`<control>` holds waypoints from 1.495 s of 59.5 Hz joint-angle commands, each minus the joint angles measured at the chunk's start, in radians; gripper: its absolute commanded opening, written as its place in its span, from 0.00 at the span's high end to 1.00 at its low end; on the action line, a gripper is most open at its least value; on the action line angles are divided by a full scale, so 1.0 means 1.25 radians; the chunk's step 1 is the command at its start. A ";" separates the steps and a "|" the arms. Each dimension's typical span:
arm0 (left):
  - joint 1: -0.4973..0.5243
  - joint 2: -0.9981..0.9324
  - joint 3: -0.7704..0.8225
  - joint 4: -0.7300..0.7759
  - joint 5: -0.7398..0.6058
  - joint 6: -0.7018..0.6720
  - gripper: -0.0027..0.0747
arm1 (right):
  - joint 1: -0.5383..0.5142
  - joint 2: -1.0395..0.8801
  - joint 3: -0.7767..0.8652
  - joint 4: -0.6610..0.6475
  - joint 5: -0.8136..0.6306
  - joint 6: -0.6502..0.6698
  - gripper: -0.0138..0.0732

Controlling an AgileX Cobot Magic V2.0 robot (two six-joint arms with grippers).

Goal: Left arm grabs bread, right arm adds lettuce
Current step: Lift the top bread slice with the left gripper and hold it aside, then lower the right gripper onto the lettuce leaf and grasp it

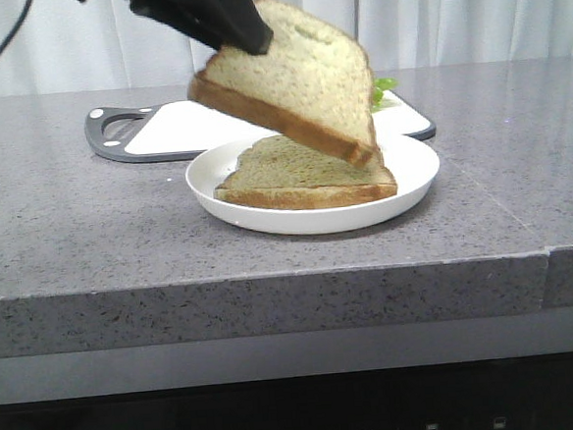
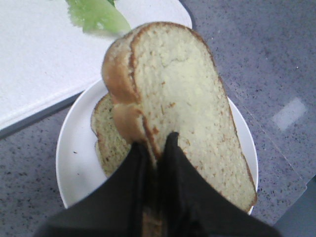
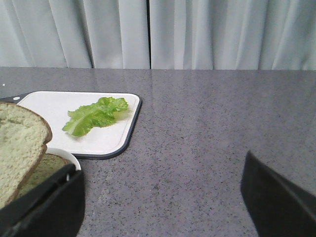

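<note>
My left gripper (image 1: 250, 42) is shut on the edge of the bread (image 1: 302, 81) and holds it tilted above the white plate (image 1: 416, 171). In the left wrist view the fingers (image 2: 170, 148) pinch the slice's (image 2: 177, 108) crust edge. A second, plain slice (image 1: 298, 173) lies flat on the plate under it. The lettuce (image 3: 96, 115) lies on the white cutting board (image 3: 106, 140), and its tip shows behind the bread in the front view (image 1: 384, 90). My right gripper (image 3: 163, 197) is open and empty over the grey counter, right of the plate; it is out of the front view.
The cutting board (image 1: 177, 129) has a dark rim and handle and lies behind the plate. The grey stone counter (image 1: 91, 229) ends in a front edge near the camera. White curtains (image 3: 197, 32) hang behind.
</note>
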 commanded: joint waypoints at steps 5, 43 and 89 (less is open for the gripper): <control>-0.003 -0.098 0.001 0.101 -0.128 -0.062 0.99 | -0.004 0.011 -0.029 -0.006 -0.058 0.000 0.09; -0.003 -0.550 0.384 0.578 -0.279 -0.434 0.99 | 0.004 0.202 -0.036 -0.006 -0.102 -0.009 0.09; -0.003 -0.742 0.503 0.773 -0.215 -0.617 0.99 | 0.113 1.015 -0.691 -0.003 0.055 -0.214 0.10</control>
